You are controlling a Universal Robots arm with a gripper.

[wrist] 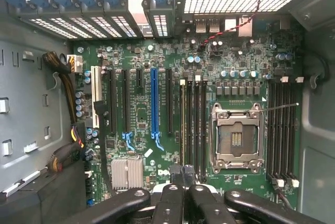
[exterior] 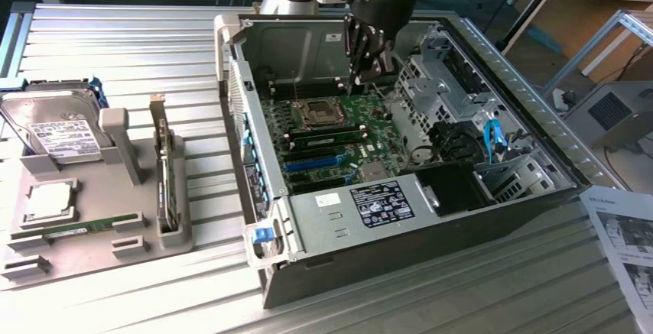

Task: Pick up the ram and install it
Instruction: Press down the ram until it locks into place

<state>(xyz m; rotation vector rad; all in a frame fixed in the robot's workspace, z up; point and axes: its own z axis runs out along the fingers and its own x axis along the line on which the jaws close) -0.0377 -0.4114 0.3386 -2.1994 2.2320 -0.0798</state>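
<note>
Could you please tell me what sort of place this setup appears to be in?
Probably a robotics lab or test workshop: an open computer case lies on a ribbed aluminium table, beside a grey parts fixture holding a hard drive.

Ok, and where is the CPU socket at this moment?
In the exterior view the CPU socket sits on the motherboard inside the open computer case, near the shut gripper, with black memory slots on both sides.
</note>
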